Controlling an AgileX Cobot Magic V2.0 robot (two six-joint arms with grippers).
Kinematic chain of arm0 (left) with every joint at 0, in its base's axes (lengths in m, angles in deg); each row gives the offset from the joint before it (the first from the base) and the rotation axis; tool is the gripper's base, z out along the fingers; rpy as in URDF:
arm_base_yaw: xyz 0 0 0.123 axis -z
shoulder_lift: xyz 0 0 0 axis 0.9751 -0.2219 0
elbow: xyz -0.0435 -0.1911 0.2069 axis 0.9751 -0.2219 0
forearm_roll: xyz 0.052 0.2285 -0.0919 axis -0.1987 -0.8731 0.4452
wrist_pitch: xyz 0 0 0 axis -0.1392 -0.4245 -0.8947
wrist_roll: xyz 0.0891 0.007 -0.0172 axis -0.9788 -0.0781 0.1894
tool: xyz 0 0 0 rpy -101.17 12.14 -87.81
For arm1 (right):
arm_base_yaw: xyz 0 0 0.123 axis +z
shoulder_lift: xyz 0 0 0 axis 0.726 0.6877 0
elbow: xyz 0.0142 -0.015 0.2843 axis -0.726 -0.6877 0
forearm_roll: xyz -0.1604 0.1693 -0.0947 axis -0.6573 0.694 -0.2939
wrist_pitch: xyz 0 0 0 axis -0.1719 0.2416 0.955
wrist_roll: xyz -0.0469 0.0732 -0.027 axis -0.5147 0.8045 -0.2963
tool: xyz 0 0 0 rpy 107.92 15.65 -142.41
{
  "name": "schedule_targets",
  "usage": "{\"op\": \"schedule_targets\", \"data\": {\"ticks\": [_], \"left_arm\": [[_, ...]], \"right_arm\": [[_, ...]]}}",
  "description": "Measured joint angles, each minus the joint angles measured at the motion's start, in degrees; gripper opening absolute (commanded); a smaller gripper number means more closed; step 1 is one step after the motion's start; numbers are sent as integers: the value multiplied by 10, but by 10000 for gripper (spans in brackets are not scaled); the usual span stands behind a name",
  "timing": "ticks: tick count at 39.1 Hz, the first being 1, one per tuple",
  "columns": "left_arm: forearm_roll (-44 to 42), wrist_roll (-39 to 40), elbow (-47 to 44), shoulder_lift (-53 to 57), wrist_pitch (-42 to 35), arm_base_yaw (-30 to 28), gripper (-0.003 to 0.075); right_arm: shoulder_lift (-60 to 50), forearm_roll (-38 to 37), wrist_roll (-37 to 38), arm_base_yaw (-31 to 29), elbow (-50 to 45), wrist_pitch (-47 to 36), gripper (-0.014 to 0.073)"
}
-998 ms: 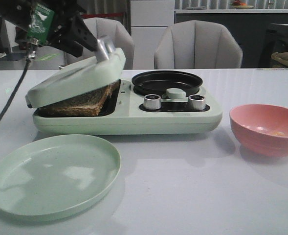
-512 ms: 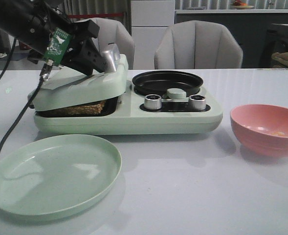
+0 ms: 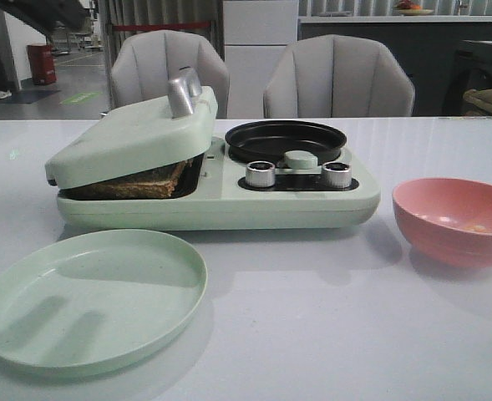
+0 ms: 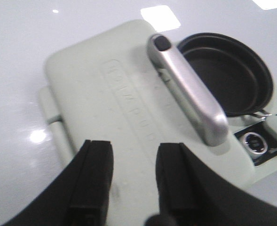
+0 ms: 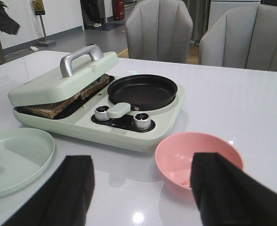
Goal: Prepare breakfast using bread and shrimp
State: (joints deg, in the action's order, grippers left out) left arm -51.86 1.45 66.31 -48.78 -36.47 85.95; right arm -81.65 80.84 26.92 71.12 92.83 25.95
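Front: bread (image 3: 137, 182) sits under the press lid (image 3: 129, 138), which rests propped ajar & could squash it unevenly; L wrist: left gripper (image 4: 133, 179) open, empty above lid; R wrist: right gripper (image 5: 140, 188) spread wide near pink bowl (image 5: 199, 160), could knock it.

Left matte black two-fingered tool (image 4: 129, 188): I see thick, blocky fingers (image 4: 93, 181) with flat inner faces. Right matte black tool (image 5: 143, 193): I see two broad, wedge-shaped fingers (image 5: 225, 190); no markings, cables or screws visible.
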Motion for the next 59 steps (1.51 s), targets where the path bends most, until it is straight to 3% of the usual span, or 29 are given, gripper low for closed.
{"op": "schedule_targets", "data": {"ticks": [7,13,42,46,53,59], "left_arm": [[-219,174,0,77,40,-5,300],[-314,250,-14,135,86,-5,300],[-310,275,-341,608,75,-5,293],[-305,275,-384,669,67,-5,253],[-304,275,-455,750,63,-4,117],[-302,275,-504,798,47,18,114]], "right_arm": [[0,0,0,0,0,0,540],[0,0,0,0,0,0,540],[0,0,0,0,0,0,540],[0,0,0,0,0,0,540],[0,0,0,0,0,-4,540],[0,0,0,0,0,-15,540]]}}
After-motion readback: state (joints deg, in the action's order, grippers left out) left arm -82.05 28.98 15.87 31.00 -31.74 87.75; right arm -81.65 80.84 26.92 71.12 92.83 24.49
